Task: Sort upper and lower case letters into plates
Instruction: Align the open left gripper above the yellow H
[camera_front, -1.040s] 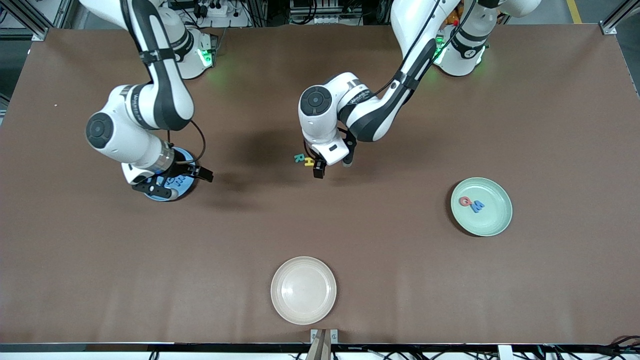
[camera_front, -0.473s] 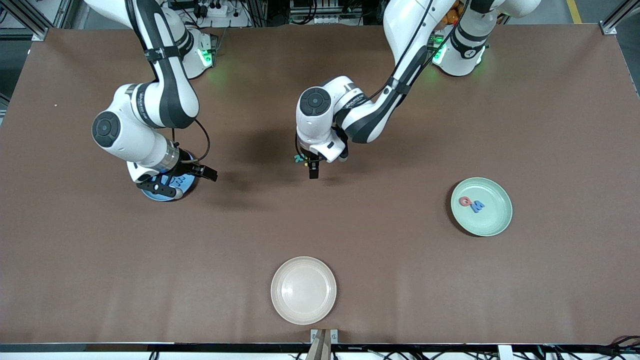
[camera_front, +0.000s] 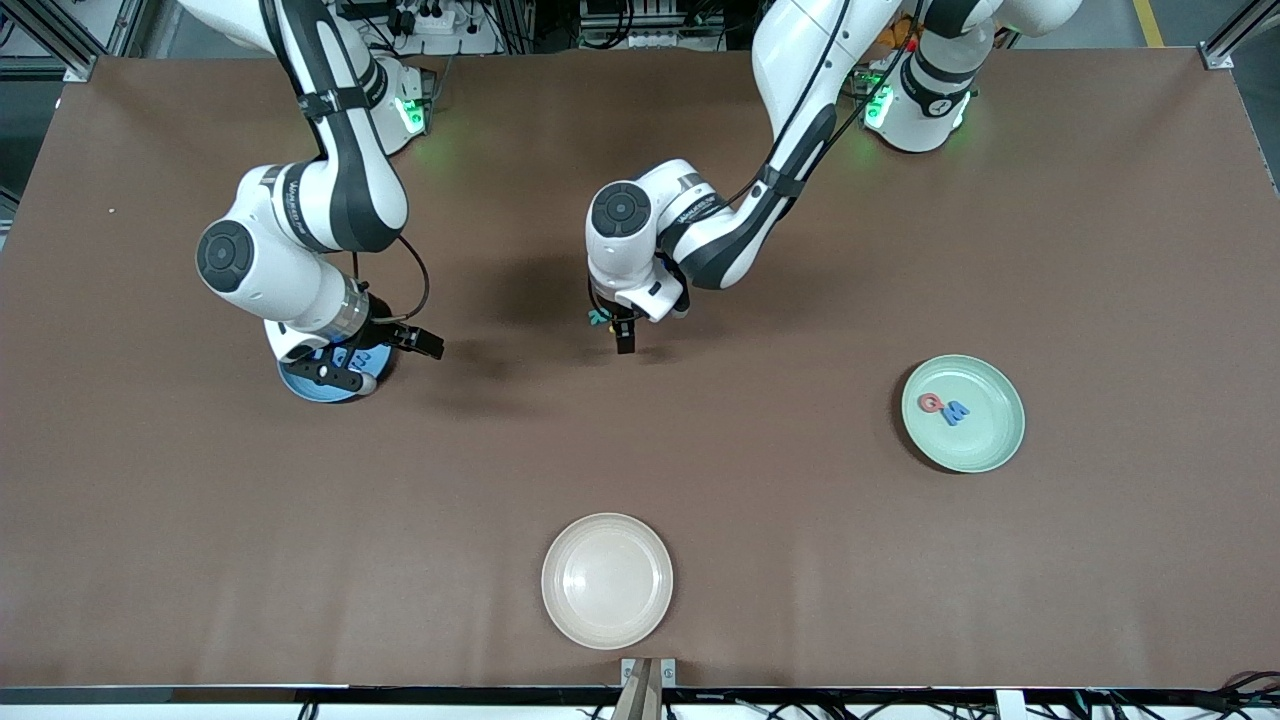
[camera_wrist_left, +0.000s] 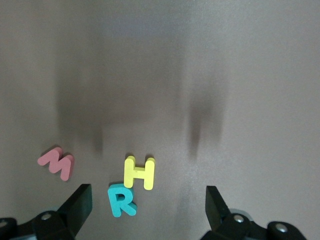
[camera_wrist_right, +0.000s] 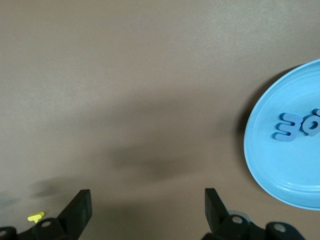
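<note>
Left gripper (camera_front: 625, 335) low over mid-table, fingers spread wide, holding nothing. Its wrist view shows what the front view mostly hides under the arm: yellow H (camera_wrist_left: 139, 172) touching teal R (camera_wrist_left: 121, 199), both flat on the table (camera_front: 760, 560) between the fingertips, with a coral M (camera_wrist_left: 56, 163) lying apart from them, outside one fingertip. In the front view only a sliver of teal shows at the gripper's 9 o'clock.

Right gripper (camera_front: 345, 365) over bare table beside the blue plate (camera_front: 300, 385), fingers also wide, empty. Front view: the arm covers most of that plate. Right wrist view: plate rim (camera_wrist_right: 260, 170) clear, blue letters (camera_wrist_right: 287, 126) lying in it, partly cut off at the frame edge; count not readable. A small yellow letter (camera_wrist_right: 35, 217) lies on bare table by one fingertip, not visible in the front view.

Mint plate (camera_front: 985, 445) toward the left arm's end of the table, at 4 o'clock from the left gripper, holds a coral letter (camera_front: 930, 403) touching a blue letter (camera_front: 956, 412). Cream plate (camera_front: 607, 580) nearest the front camera, shown only in the front view.
</note>
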